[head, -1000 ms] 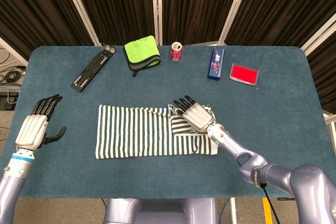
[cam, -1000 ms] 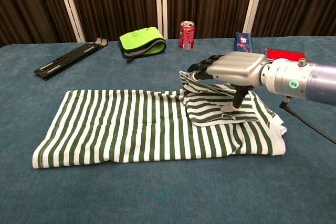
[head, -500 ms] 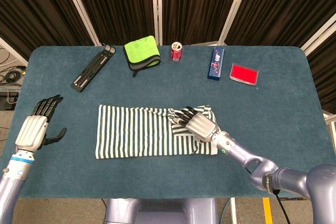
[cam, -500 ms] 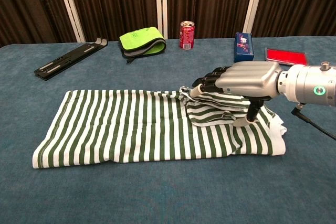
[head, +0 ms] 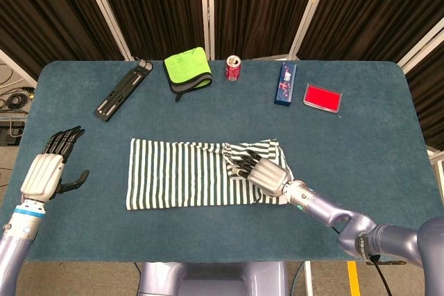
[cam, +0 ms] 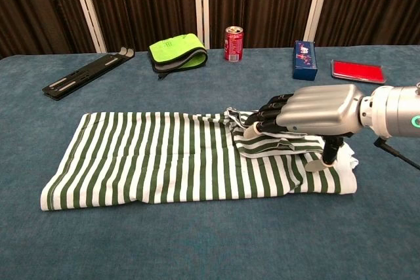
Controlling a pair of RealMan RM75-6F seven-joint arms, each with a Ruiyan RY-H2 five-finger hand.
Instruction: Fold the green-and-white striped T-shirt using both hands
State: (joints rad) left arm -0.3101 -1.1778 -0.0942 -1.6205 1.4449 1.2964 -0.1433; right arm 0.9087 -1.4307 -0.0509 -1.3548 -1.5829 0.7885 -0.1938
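Observation:
The green-and-white striped T-shirt (head: 180,175) (cam: 157,159) lies flat across the middle of the blue table (head: 361,150), with its right sleeve part folded in on top as a small rumpled flap (cam: 266,142). My right hand (head: 263,173) (cam: 314,109) lies palm down over that flap with its fingers stretched out toward the left. Its thumb points down and touches the shirt near the right hem. It holds nothing. My left hand (head: 47,169) hangs with fingers apart at the table's left edge, well away from the shirt, and shows only in the head view.
Along the far side stand a black hinged bar (head: 123,89), a folded lime-green cloth (head: 187,69), a red can (head: 233,68), a blue box (head: 285,83) and a flat red case (head: 322,96). Bare blue tabletop surrounds the shirt.
My right hand has slid back to the right and toward me across the folded flap, ending lower near the shirt's right hem. The left hand has stayed put.

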